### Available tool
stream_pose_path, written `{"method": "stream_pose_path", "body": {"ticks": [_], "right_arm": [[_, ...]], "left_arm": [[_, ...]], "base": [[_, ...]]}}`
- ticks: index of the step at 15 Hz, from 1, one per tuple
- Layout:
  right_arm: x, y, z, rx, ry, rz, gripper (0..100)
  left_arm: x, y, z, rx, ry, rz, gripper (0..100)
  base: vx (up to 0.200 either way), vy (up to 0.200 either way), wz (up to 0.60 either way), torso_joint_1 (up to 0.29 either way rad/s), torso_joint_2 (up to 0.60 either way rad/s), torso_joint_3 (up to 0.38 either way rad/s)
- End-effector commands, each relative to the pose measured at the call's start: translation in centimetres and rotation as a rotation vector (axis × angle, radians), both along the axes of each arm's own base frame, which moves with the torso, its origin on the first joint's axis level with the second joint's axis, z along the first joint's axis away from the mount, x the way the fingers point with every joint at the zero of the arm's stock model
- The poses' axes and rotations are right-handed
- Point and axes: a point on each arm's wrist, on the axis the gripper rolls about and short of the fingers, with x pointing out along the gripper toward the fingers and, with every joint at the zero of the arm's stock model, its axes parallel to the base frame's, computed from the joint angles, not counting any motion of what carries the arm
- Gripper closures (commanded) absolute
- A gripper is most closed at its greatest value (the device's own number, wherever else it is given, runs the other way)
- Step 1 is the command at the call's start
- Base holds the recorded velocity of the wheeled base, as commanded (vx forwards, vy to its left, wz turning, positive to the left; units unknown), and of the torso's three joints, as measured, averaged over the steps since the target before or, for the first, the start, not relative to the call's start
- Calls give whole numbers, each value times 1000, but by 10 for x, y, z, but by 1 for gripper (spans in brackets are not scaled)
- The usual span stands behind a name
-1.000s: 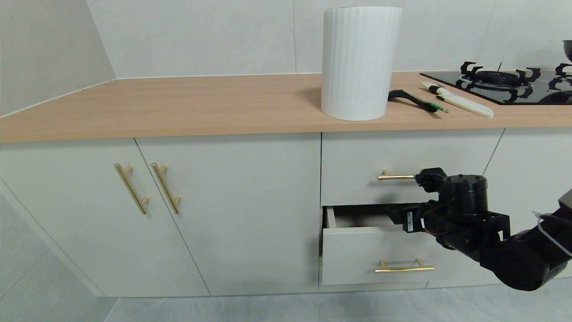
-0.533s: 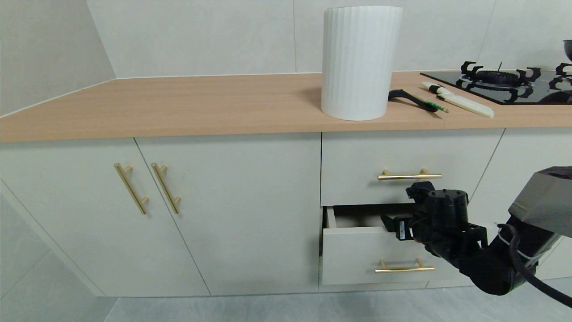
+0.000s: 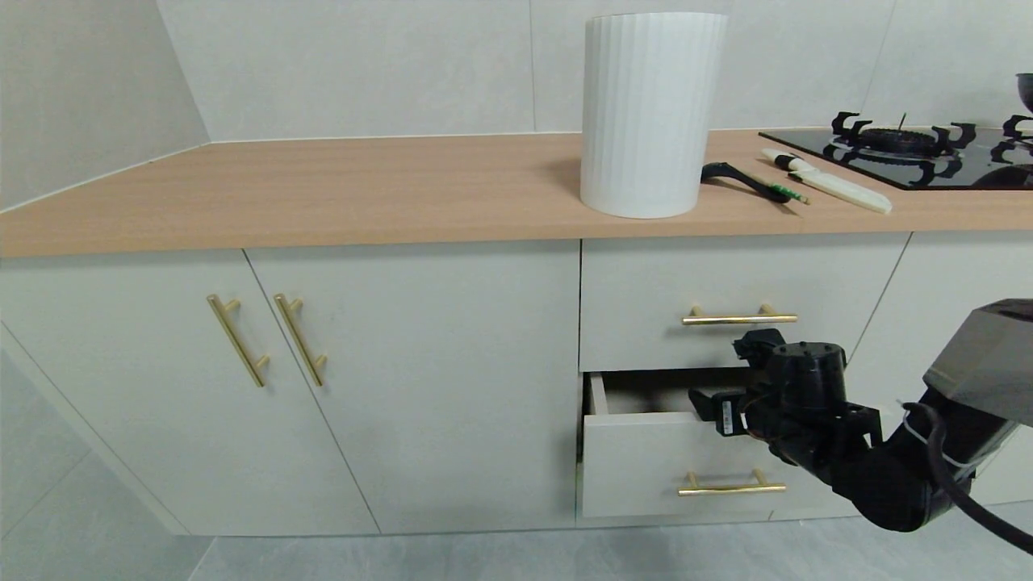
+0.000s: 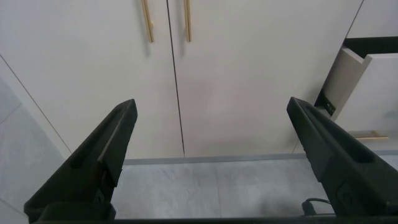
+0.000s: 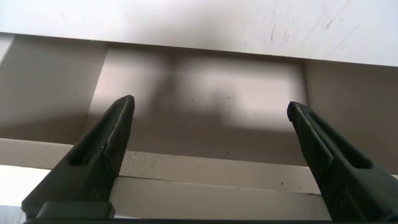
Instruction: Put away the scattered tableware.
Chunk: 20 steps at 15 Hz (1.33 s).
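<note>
Scattered tableware lies on the wooden counter [image 3: 363,190] at the right: a black-handled utensil [image 3: 734,177], green-tipped chopsticks [image 3: 787,192] and a white knife [image 3: 835,186]. Below them the lower drawer [image 3: 646,460] stands pulled out a little. My right gripper [image 3: 706,402] is at the drawer's gap, just above its front panel. In the right wrist view the right gripper [image 5: 211,162] is open, facing the bare inside of the drawer [image 5: 205,124]. My left gripper [image 4: 211,162] is open and holds nothing, low before the cabinet doors [image 4: 174,93].
A tall white ribbed container [image 3: 646,113] stands on the counter left of the tableware. A black gas hob [image 3: 912,149] is at the far right. The upper drawer [image 3: 726,290] is closed, with its gold handle [image 3: 738,317] above my right arm. Grey floor [image 4: 205,186] lies below.
The right gripper lowered a few centimetres at the lower drawer's gap. Over the last half second it has barely moved.
</note>
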Motion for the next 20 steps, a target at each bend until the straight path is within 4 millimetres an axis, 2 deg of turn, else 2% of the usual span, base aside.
{"method": "stream_pose_path", "body": {"ticks": [1, 10, 20], "right_arm": [[-5, -1, 9, -6, 17, 2, 0], [-37, -9, 35, -21, 227, 91, 0], [-69, -6, 39, -165, 560, 185, 0]], "left_arm": [[0, 0, 0, 0, 1, 0, 0], [0, 0, 0, 0, 1, 0, 0], [0, 0, 0, 0, 1, 0, 0]], "base": [[0, 0, 0, 0, 0, 0], [0, 0, 0, 0, 0, 0], [0, 0, 0, 0, 0, 0]]}}
